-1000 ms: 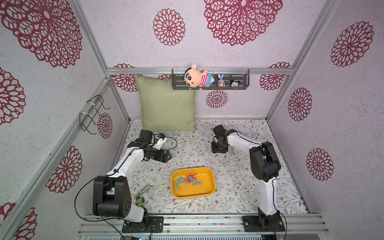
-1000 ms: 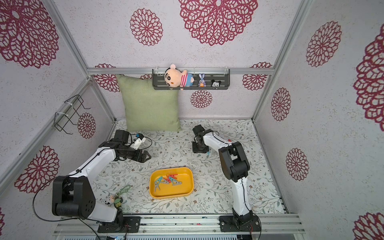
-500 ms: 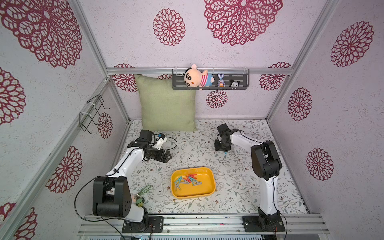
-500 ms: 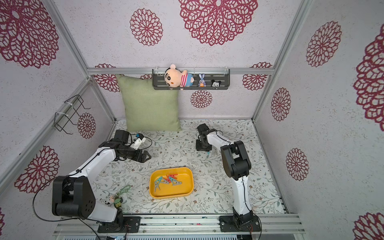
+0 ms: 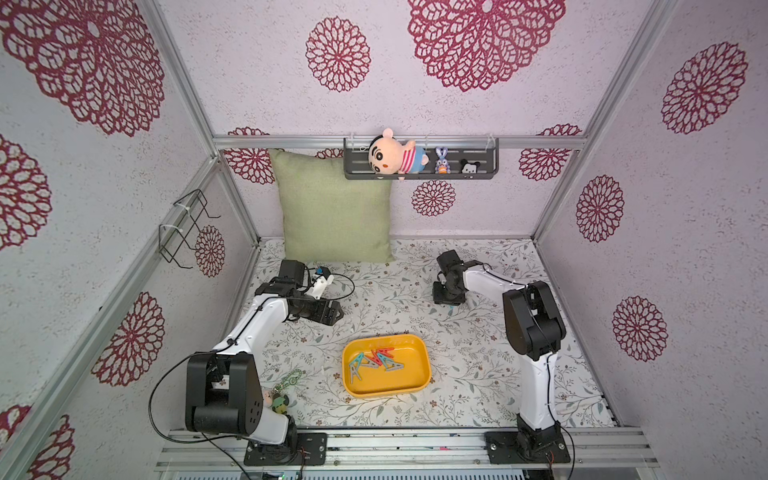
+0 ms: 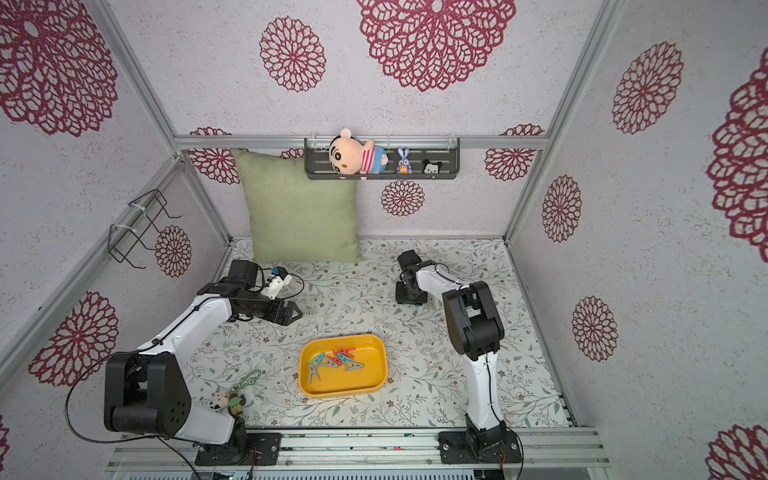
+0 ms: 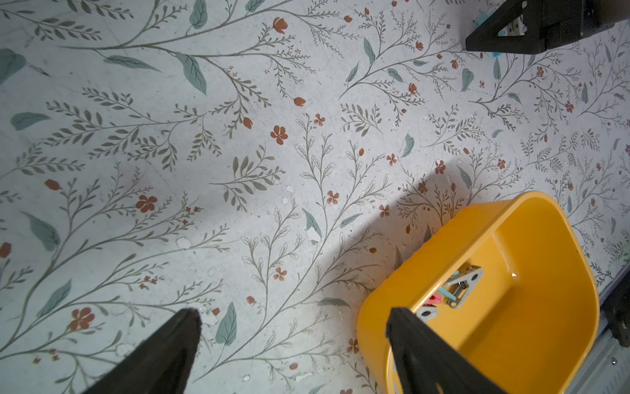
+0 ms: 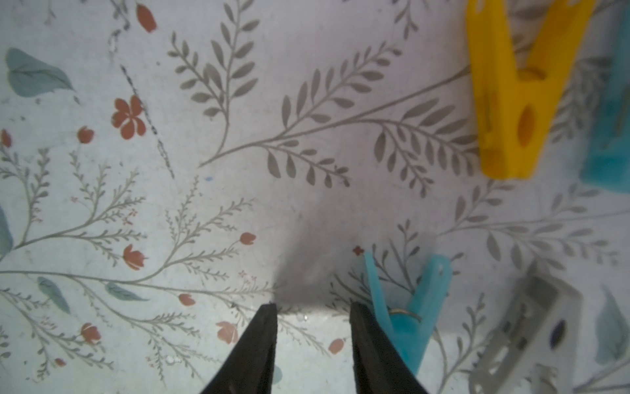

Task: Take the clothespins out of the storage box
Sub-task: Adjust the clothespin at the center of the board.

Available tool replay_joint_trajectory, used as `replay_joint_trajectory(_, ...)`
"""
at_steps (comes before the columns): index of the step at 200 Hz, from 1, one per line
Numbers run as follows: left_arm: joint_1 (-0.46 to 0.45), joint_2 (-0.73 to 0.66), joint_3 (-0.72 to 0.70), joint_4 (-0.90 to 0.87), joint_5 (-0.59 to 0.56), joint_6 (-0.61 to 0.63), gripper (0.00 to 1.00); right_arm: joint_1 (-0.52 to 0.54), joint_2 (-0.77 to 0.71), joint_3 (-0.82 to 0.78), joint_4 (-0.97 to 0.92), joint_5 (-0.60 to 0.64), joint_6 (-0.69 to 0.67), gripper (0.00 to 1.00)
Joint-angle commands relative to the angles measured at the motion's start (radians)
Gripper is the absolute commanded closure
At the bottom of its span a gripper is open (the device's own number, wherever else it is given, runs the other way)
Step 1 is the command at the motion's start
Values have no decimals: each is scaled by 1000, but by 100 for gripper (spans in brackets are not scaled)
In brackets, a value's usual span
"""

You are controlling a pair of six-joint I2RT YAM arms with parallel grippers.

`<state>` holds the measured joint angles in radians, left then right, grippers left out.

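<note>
While clothespins point(image 5: 376, 360) lie in your storage box point(image 5: 401, 381), the left gripper point(image 7: 293, 312) gapes empty (right gripper point(image 8: 313, 305) too, beside a teal peg point(image 8: 405, 324)).

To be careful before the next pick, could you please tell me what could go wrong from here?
The teal clothespin lies right beside the open right tool; pulling away could drag or flick it. The clothespins in the storage box overlap in a heap, so a pick might lift two or shove the box. The open left tool hangs near the box rim and might clip it.
</note>
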<state>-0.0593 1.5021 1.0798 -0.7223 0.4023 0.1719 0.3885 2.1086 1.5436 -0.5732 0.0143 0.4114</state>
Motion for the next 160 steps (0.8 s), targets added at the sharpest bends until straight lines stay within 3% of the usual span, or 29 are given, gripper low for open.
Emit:
replay_joint_trajectory(1, -5, -17, -14, 9, 12, 10, 6, -13, -36, -22, -36, 42, 10, 59)
replay_joint_trajectory(49, -5, -22, -15, 8, 12, 11, 6, -9, -73, -23, -44, 41, 18, 59)
replay_joint_trajectory(80, -5, -22, -15, 8, 11, 11, 6, 39, -186, -23, -36, -5, 30, 58)
replay_joint_trajectory(118, -5, -22, -17, 11, 1, 9, 6, 193, -374, -49, -81, 0, 59, 58)
replay_joint_trajectory(160, -4, -12, -12, 12, -3, -1, 6, 402, -559, -233, -62, -13, 68, 58)
